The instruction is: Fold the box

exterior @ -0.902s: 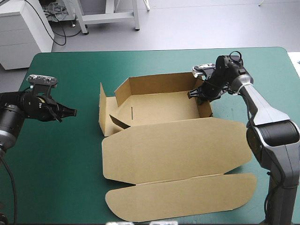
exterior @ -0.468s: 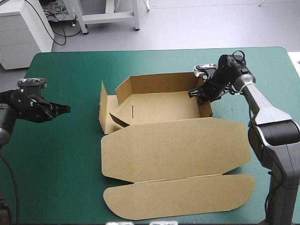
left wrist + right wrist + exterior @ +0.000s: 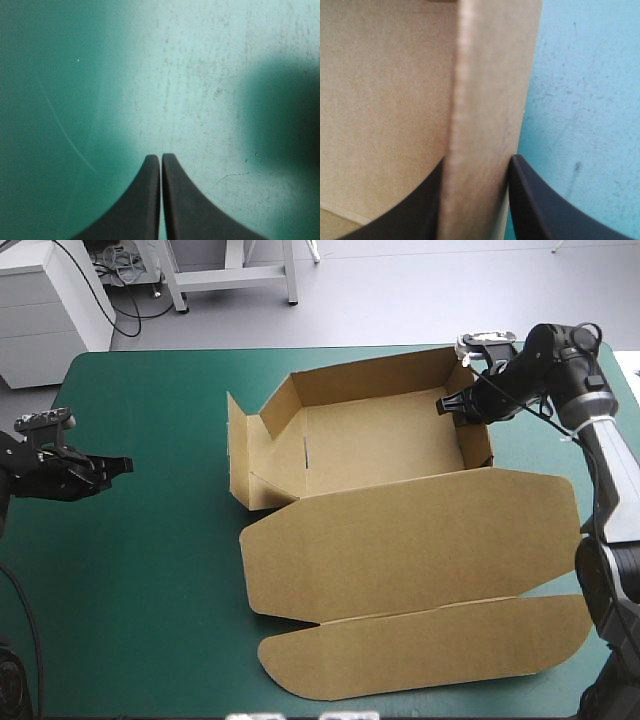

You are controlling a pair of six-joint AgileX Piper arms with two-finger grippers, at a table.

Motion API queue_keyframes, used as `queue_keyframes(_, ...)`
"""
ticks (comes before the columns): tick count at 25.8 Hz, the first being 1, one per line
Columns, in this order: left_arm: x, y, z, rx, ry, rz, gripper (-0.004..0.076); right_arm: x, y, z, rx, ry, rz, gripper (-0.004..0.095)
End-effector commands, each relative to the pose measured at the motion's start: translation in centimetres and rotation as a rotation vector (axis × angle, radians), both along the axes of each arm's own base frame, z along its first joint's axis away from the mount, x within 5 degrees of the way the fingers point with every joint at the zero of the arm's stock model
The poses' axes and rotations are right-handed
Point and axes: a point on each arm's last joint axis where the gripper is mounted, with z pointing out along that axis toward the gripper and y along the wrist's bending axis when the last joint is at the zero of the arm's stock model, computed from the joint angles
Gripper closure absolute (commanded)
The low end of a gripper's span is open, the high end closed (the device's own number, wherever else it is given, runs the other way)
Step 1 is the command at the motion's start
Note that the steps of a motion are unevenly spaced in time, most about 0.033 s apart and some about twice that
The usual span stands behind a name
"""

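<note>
Nearest to the robot, the brown box of cut cardboard point(image 3: 400, 540) is being lifted off the teal-green table cover point(image 3: 140, 610) by its right wall. Its long rounded tuck flap point(image 3: 430, 650) and its wide lid panel are flat and reach toward the table's near edge. Behind the lid is the open tray point(image 3: 380, 435), in the far half of the table. Its far wall and right wall are raised. At the left end the side panel point(image 3: 237, 445) stands up but does not look tucked in.

The left gripper with two black fin-shaped fingers point(image 3: 160, 165) is at the table's left side, well apart from the box. Its fingers are pressed together over bare cover, with nothing between them. Farther away, near the tray's far right corner, the right gripper point(image 3: 479, 159) is clamped on the right wall, with one finger on each side of the board.

I judge that the step in hand is to lift the tray by this wall. To do it well, the grip should be firm. Any pull should be slow and even, so that the wall does not bend and the lid does not catch. The left gripper is free to approach the loose left end.
</note>
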Motion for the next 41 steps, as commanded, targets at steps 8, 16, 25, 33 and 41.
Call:
queue_keyframes(8,0.1,-1.1,2.4,-0.068,-0.123,-0.066,0.0370,-3.8,-0.1,6.5,0.075,-0.174,-0.036,0.0927)
queue_keyframes(16,0.3,-2.0,2.9,-0.211,-0.160,-0.050,0.0230,-4.4,0.5,7.2,0.155,-0.179,-0.022,0.0927)
queue_keyframes(25,0.2,-3.0,3.3,-0.299,-0.177,-0.126,0.0230,-4.8,0.7,7.7,0.174,-0.191,-0.012,0.0927)
queue_keyframes(33,0.1,-3.0,3.3,-0.296,-0.172,-0.132,0.0230,-4.0,0.7,4.9,0.159,-0.099,-0.031,0.0925)
queue_keyframes(41,0.0,-2.9,3.1,-0.246,-0.172,-0.174,0.0231,-0.5,2.3,-3.4,0.123,0.097,-0.022,0.0925)
